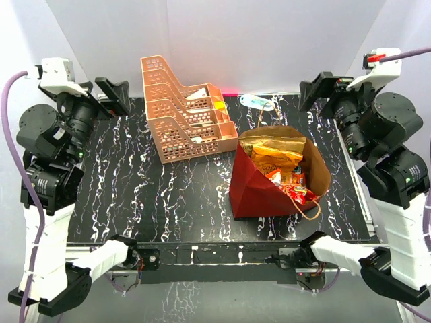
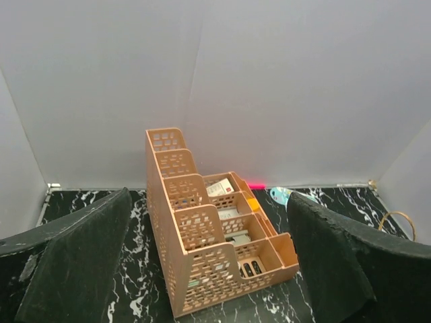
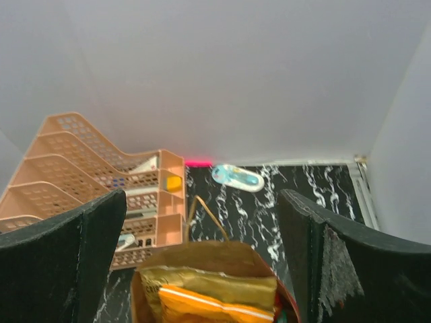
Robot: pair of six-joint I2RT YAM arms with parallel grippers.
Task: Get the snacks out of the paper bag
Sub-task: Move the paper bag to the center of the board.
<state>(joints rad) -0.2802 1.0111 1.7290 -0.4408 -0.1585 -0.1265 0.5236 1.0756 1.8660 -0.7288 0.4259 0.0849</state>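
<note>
The paper bag [image 1: 250, 187], red outside and brown inside, stands open at the table's centre right. Inside it show a tan-gold chip bag [image 1: 276, 149], a big orange chip bag [image 1: 269, 165] and small red and orange packets [image 1: 300, 192]. The right wrist view shows the bag's rim [image 3: 202, 257], the tan-gold bag [image 3: 215, 286] and the orange bag [image 3: 215, 311] just below. My right gripper [image 1: 322, 91] [image 3: 202, 202] is open and empty, raised high at the right. My left gripper [image 1: 112, 95] [image 2: 207, 222] is open and empty at the far left, facing the rack.
A peach tiered rack [image 1: 185, 114] [image 2: 202, 229] [image 3: 81, 161] with small items stands at the back, left of the bag. A small blue-green bottle [image 1: 259, 102] [image 3: 237, 177] lies by the back wall. White walls enclose the table.
</note>
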